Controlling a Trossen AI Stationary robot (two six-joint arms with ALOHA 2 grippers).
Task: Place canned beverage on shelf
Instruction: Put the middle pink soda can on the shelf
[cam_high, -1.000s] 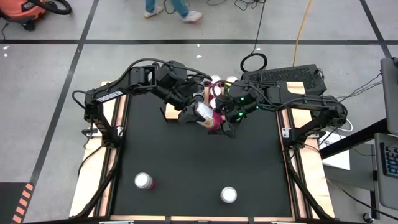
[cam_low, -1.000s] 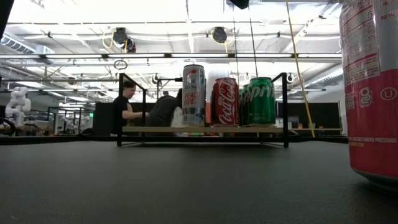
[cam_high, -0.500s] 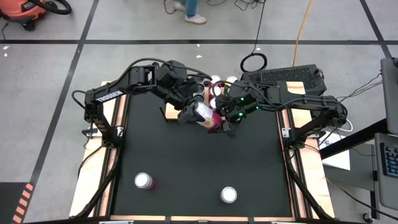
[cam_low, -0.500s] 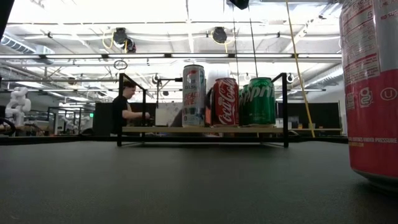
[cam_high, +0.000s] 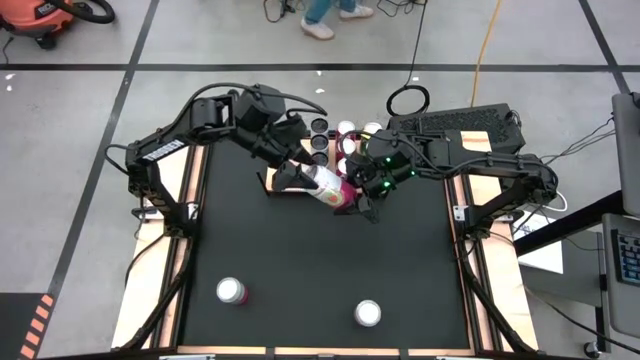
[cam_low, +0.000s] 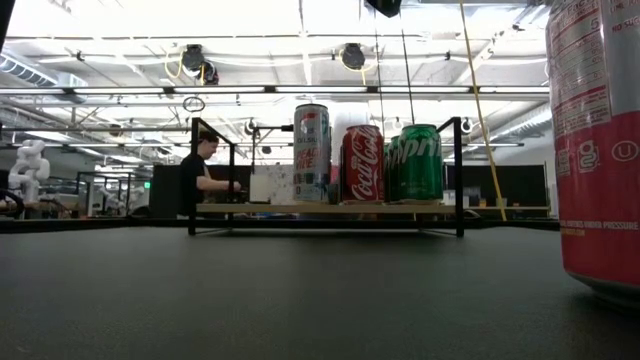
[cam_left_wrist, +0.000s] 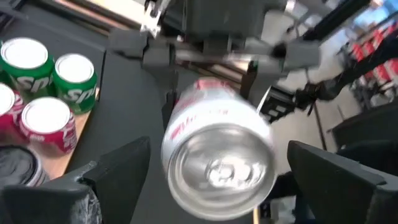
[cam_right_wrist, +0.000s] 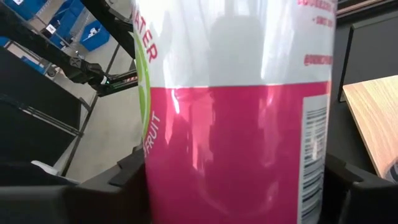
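Handover step: our right hand (cam_high: 352, 203) grasps pink can (cam_high: 331, 187); left hand (cam_high: 285, 175) released, clear. Next we carry can to shelf (cam_low: 330, 209).

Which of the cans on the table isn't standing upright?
The white and pink can held tilted in the right hand, just in front of the shelf. The two cans near the front edge stand upright.

Grey concrete floor (cam_high: 80, 120) marked with black tape lines (cam_high: 300, 67). Orange vacuum (cam_high: 45, 15) at 10 o'clock. Ceiling strip lights (cam_low: 150, 20) overhead; yellow cable (cam_high: 487, 40) at 1 o'clock.
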